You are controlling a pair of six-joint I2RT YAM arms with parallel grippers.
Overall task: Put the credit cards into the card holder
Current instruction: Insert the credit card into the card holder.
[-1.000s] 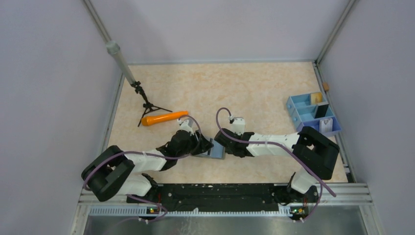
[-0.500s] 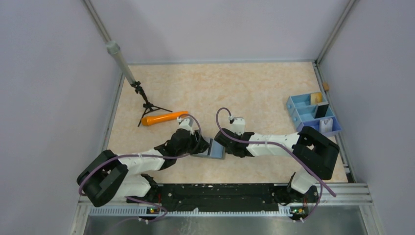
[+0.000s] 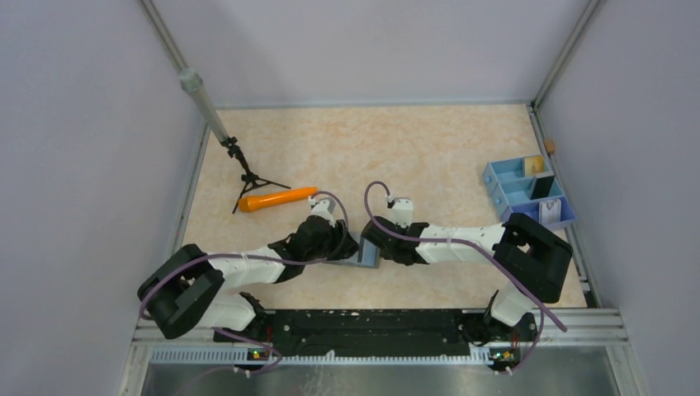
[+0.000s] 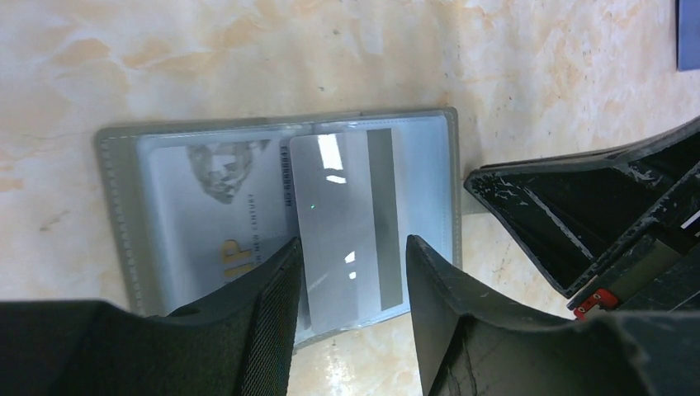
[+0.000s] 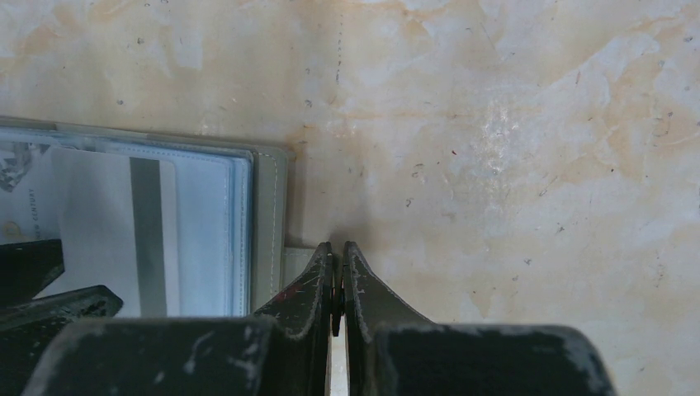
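Observation:
The grey card holder (image 4: 114,216) lies open on the table, light blue lining up; it also shows in the top view (image 3: 368,258). A white card with a diamond picture (image 4: 216,206) sits in its left pocket. A pale card with a dark stripe (image 4: 342,216) lies over the right pocket, its lower end near the holder's edge. My left gripper (image 4: 352,241) is open, its fingers either side of that card's lower end. My right gripper (image 5: 338,246) is shut, tips at the holder's right edge (image 5: 269,216) beside a small tab. The striped card (image 5: 115,223) shows there too.
A blue compartment tray (image 3: 498,176) at the right edge holds an upright black card (image 3: 542,187) and a white one (image 3: 551,211). An orange carrot-shaped stick (image 3: 276,198) and a small tripod (image 3: 248,177) with a grey pole stand at the back left.
My left gripper has moved only slightly over the card holder. The right arm has hardly moved.

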